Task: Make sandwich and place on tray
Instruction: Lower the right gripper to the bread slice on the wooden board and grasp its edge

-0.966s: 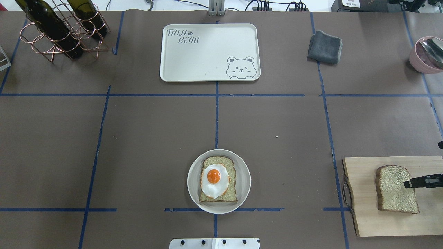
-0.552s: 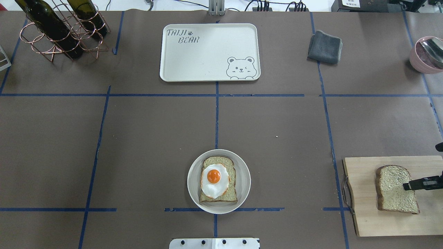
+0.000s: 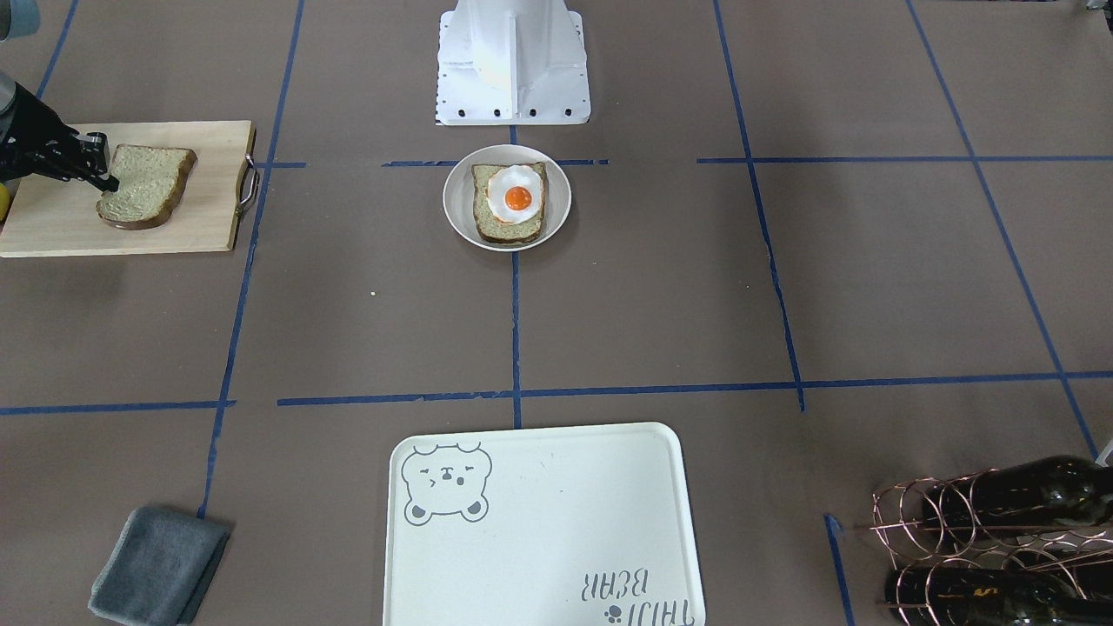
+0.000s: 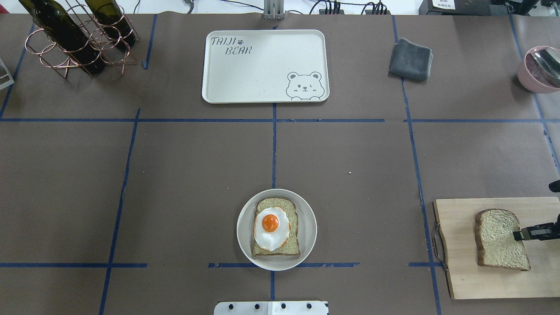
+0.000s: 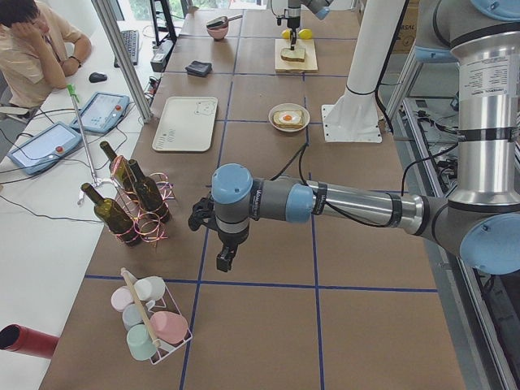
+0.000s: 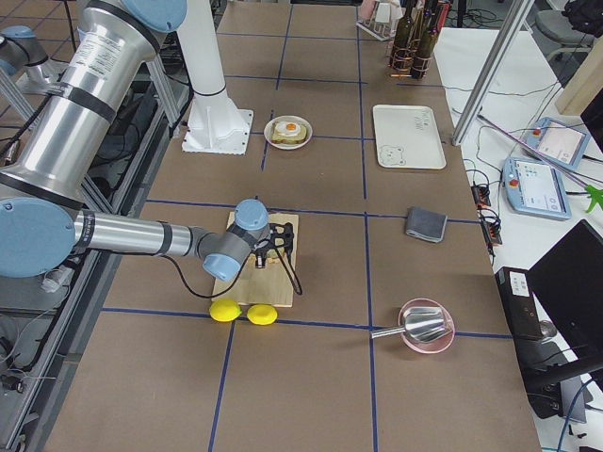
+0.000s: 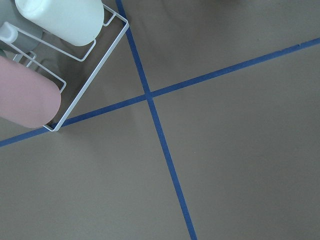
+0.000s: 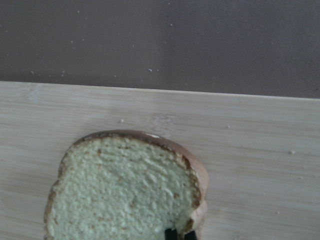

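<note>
One bread slice [image 4: 496, 238] lies flat on the wooden board [image 4: 459, 271] at the near right; it also shows in the right wrist view [image 8: 125, 192] and the front view [image 3: 143, 185]. My right gripper [image 4: 518, 235] reaches in from the right, one black finger resting over the slice's right edge, its jaws nearly closed. The other slice [image 4: 286, 249] lies on the round white plate [image 4: 306, 218] with the fried egg [image 4: 271, 227] on top. The bear tray [image 4: 262, 74] stands bare at the far middle. My left gripper [image 5: 226, 260] hangs over bare table far left; I cannot tell its state.
A grey cloth [image 4: 410, 59] and a pink bowl with a metal scoop [image 4: 540, 70] sit far right. A copper rack with wine bottles [image 4: 78, 37] stands far left. Two lemons [image 6: 240, 313] lie beside the board. A wire rack of cups [image 5: 150, 325] is near my left gripper.
My right gripper's finger has drawn back slightly to the right, toward the slice's right edge, and sunk a little. The slice has not moved.
</note>
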Robot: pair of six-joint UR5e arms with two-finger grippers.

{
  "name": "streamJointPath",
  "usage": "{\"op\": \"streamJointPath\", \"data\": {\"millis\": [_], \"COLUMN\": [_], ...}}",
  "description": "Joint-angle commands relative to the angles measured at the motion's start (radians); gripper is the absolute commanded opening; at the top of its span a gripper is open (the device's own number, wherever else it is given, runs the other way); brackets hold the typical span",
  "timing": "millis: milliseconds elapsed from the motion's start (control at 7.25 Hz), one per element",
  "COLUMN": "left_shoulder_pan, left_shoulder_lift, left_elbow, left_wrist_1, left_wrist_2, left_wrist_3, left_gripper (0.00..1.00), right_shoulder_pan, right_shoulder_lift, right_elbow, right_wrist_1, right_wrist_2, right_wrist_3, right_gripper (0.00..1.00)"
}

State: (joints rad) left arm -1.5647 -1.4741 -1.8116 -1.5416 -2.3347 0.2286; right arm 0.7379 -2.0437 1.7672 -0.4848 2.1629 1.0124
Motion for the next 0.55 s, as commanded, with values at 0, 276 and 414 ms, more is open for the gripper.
{"op": "streamJointPath", "data": {"millis": [0, 276, 414], "left_shoulder_pan": [0.000, 0.000, 0.000], "left_shoulder_lift": [0.000, 0.000, 0.000], "left_elbow": [0.000, 0.000, 0.000], "left_wrist_1": [0.000, 0.000, 0.000], "left_wrist_2": [0.000, 0.000, 0.000], "left_wrist_3": [0.000, 0.000, 0.000], "left_gripper": [1.00, 1.00, 1.00], "right_shoulder_pan": [0.001, 0.008, 0.006], "right_shoulder_lift": [0.000, 0.003, 0.011], "right_elbow": [0.005, 0.040, 0.096], "right_wrist_1": [0.000, 0.011, 0.009], "right_wrist_2": [0.003, 0.026, 0.029], "right_wrist_3": [-0.002, 0.000, 0.027], "right_gripper": [0.00, 0.00, 0.00]}}
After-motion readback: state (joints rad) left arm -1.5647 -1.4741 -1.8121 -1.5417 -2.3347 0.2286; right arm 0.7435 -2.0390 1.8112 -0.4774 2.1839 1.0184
